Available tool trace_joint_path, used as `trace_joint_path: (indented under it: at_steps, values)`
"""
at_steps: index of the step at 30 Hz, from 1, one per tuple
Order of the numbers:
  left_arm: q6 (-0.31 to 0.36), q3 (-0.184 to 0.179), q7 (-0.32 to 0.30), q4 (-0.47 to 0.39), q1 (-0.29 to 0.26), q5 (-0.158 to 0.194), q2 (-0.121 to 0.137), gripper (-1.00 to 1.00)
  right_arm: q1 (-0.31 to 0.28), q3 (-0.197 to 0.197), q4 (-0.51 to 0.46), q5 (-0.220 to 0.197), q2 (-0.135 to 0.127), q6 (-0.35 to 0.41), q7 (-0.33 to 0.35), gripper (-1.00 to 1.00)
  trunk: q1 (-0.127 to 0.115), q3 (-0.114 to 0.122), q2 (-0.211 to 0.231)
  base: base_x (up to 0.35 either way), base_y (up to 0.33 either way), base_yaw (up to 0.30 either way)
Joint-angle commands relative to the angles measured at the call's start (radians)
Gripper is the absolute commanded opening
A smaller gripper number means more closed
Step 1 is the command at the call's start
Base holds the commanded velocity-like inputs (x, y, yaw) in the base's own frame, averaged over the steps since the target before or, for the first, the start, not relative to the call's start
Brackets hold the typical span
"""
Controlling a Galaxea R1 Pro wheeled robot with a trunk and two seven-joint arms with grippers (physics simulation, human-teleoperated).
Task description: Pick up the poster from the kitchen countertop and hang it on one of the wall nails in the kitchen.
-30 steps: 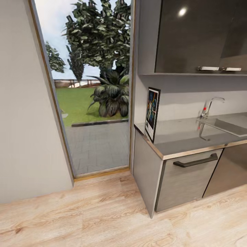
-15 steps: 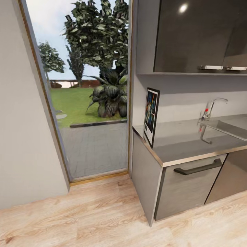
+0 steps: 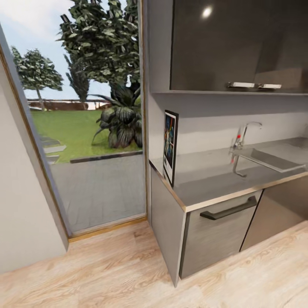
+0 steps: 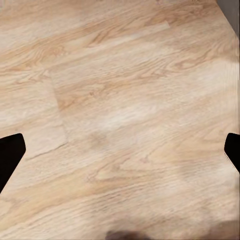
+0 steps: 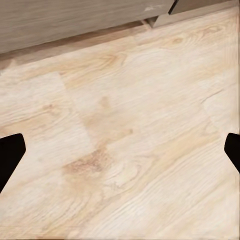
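The poster (image 3: 170, 145) stands upright at the left end of the kitchen countertop (image 3: 214, 182), seen nearly edge-on, its black frame and colourful dark picture facing left. It rests near the counter's wood-coloured edge. In the left wrist view my left gripper (image 4: 120, 155) is open, its dark fingertips (image 4: 10, 157) wide apart over bare wooden floor. My right gripper (image 5: 120, 155) is open in the same way, with its fingertips (image 5: 10, 157) over the floor near a grey cabinet base (image 5: 75, 20). Both hold nothing.
An inset sink (image 3: 269, 159) and a chrome tap (image 3: 241, 137) lie to the right of the poster. A dark upper cabinet (image 3: 231, 42) hangs above, and a drawer with a black handle (image 3: 231, 208) sits below. A tall glazed opening (image 3: 90, 128) onto a garden is at the left, beside a grey wall (image 3: 21, 222).
The whole head view has shifted: counter and poster now sit further left in the picture and more garden shows, so the camera moved. The poster keeps its place on the counter.
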Motion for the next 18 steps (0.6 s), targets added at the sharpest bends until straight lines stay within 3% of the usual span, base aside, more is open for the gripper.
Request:
trace_joint_path:
  at_steps: [1,18]
  values:
    - [0.0,0.001,0.0,-0.001,0.001,0.0,0.0,1.0,-0.001,0.0,0.001,-0.001,0.0,-0.003,-0.001,1.0,0.0,0.0,0.0,0.006,-0.005,-0.295]
    - [-0.001,-0.001,0.0,-0.001,0.001,0.0,0.0,1.0,0.0,0.0,0.001,-0.001,0.001,-0.003,-0.001,1.0,0.0,0.006,0.0,0.001,-0.001,-0.299]
